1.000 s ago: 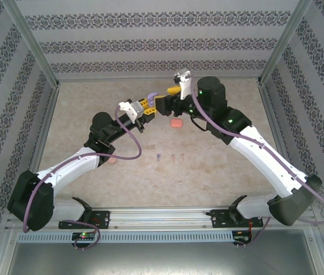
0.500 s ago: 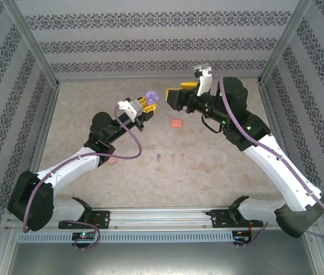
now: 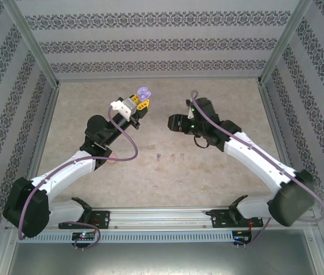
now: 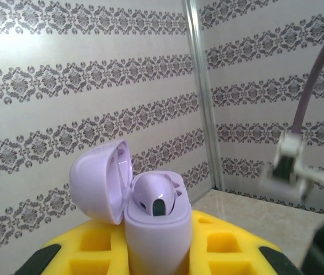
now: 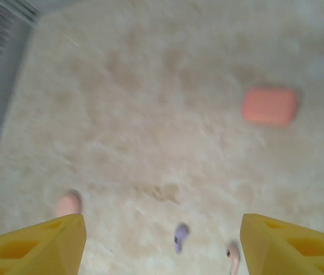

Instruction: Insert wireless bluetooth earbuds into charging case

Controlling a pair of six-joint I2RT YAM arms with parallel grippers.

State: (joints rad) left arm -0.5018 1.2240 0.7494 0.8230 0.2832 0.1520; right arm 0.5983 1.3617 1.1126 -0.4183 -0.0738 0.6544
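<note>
Earbuds nearest us: small purple short-stemmed plastic bud (image 3: 159, 156) with two pinkish buds (image 3: 174, 157) beside it, loose on the beige table (image 3: 93, 103). Past them, we see the right gripper (image 3: 172, 122) over the table, yellow jaws spread and empty, above a closed rounded orange-red plastic case (image 5: 269, 106). Farthest, the left gripper (image 3: 140, 103) is clamped on the open lilac plastic charging case (image 3: 144, 93), with one lilac bud (image 4: 156, 200) seated inside.

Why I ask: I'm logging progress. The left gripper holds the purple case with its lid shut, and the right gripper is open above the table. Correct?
Not quite: the lid is open, as the left wrist view shows. The left gripper holds the purple case with its lid open, and the right gripper is open above the table.
</note>
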